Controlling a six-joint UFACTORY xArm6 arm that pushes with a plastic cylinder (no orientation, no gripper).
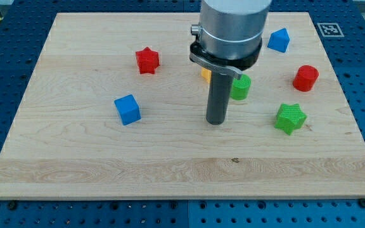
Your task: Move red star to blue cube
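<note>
**Wooden board on blue pegboard: block positions**

Board (170, 164): pale wood. Red star (147, 60): upper left, well apart from my tip (216, 121), which has no jaws. Blue cube (127, 109): below the star, left of tip.

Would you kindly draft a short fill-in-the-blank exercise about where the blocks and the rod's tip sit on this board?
1. The red star lies toward the view's ____ of the blue cube.
2. My tip stands to the view's ____ of the blue cube, touching no block.
3. The block nearest the view's right of my tip is the ____ star.
4. The arm partly hides a block of ____ colour.

Missing words: top; right; green; yellow
</note>
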